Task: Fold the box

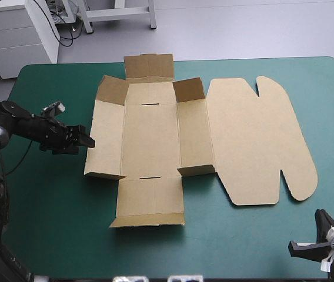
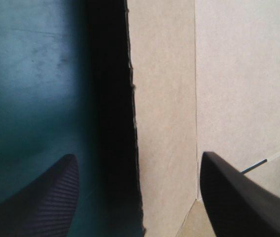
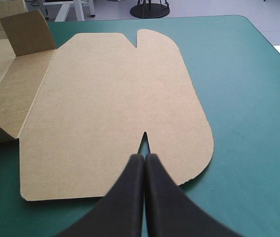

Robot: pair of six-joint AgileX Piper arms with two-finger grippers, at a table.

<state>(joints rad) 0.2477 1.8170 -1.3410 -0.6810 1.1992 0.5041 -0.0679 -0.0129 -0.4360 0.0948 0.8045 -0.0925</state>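
Where the bench (image 1: 49, 205) under its teal-green cover reached toward its left edge, the left claw (image 1: 84, 141) (image 2: 137, 156), a pair of broad black fin-shaped fingers, hung low and released, its fingers standing well apart. The left edge of the box (image 1: 149, 135) (image 2: 164, 123) (image 3: 21, 84), a cut sheet of brown board, ran between those fingers in the left wrist view. A dark shadow under that edge suggested the left wall was lifted slightly off the cover, though I could not tell whether the claw touched it. The box lay spread about the middle of the bench. Its two far corner flaps and its far end flap stood up, while the near end flap lay almost flat. To the right, the rounded lid panel (image 1: 261, 141) (image 3: 110, 98) lay flat on the cover. At the bench's near right corner, well apart from the lid panel, the right claw (image 1: 323, 226) (image 3: 145, 157) was clenched on nothing. Its fingers met in one point aimed toward the notch in the lid's near edge.
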